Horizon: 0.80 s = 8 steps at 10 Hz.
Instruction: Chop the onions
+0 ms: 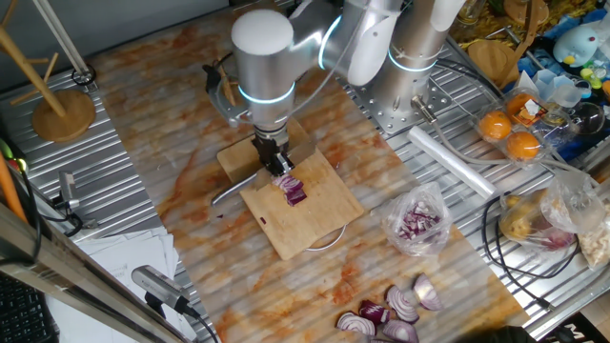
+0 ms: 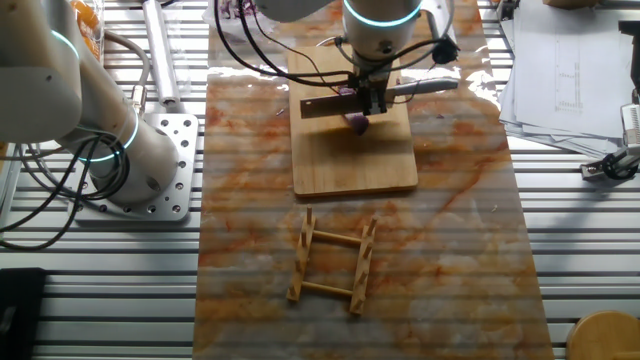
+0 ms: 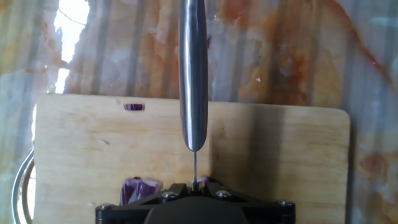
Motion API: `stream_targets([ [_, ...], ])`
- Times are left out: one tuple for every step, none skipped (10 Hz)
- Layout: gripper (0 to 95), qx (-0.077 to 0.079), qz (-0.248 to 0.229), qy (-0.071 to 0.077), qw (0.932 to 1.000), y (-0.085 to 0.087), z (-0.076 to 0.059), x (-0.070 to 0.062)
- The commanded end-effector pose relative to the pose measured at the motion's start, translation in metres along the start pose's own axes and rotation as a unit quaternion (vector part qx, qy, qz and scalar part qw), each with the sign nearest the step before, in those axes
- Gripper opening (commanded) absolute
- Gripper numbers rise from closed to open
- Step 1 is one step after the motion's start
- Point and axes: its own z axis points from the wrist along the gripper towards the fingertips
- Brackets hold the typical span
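**Knife poised over onion wedge**

Gripper (image 3: pixel 194 186) fingers clamp the knife (image 3: pixel 193 74) above the onions (image 1: pixel 294 191), one wedge mid-board on the wooden board (image 1: pixel 315 224). Risk, I judge: the rounded wedge could roll under the blade, spoiling the cut.

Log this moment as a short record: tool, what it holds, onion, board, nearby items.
tool: above the board, shut on a knife
knife: metal handle runs away from the camera in the hand view; blade edge-on, pointing down
onion: one small purple wedge on the board, right by the blade
board: wooden, lying on the marbled mat
bag: clear, purple bits inside, off the board
wedges: bigger onion pieces grouped at the mat's edge
rack: small wooden, off the board
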Motion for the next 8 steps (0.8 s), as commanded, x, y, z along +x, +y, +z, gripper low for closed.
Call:
stream_targets([
  [0.0,0.000,0.000,0.000,1.0000,0.000,-0.003,0.003],
  [0.0,0.001,0.000,0.000,1.0000,0.000,0.000,0.002],
  [0.0,0.003,0.000,-0.001,1.0000,0.001,0.003,0.002],
  [0.0,0.005,0.001,-0.006,1.0000,0.005,0.012,0.003],
  [0.0,0.010,0.004,-0.007,0.9999,0.009,0.018,0.003],
  [0.0,0.012,0.003,-0.007,0.9999,0.009,0.020,0.002],
  [0.0,0.010,0.003,-0.008,0.9999,0.010,0.021,0.003],
  [0.0,0.002,0.006,-0.005,1.0000,0.010,0.020,0.003],
])
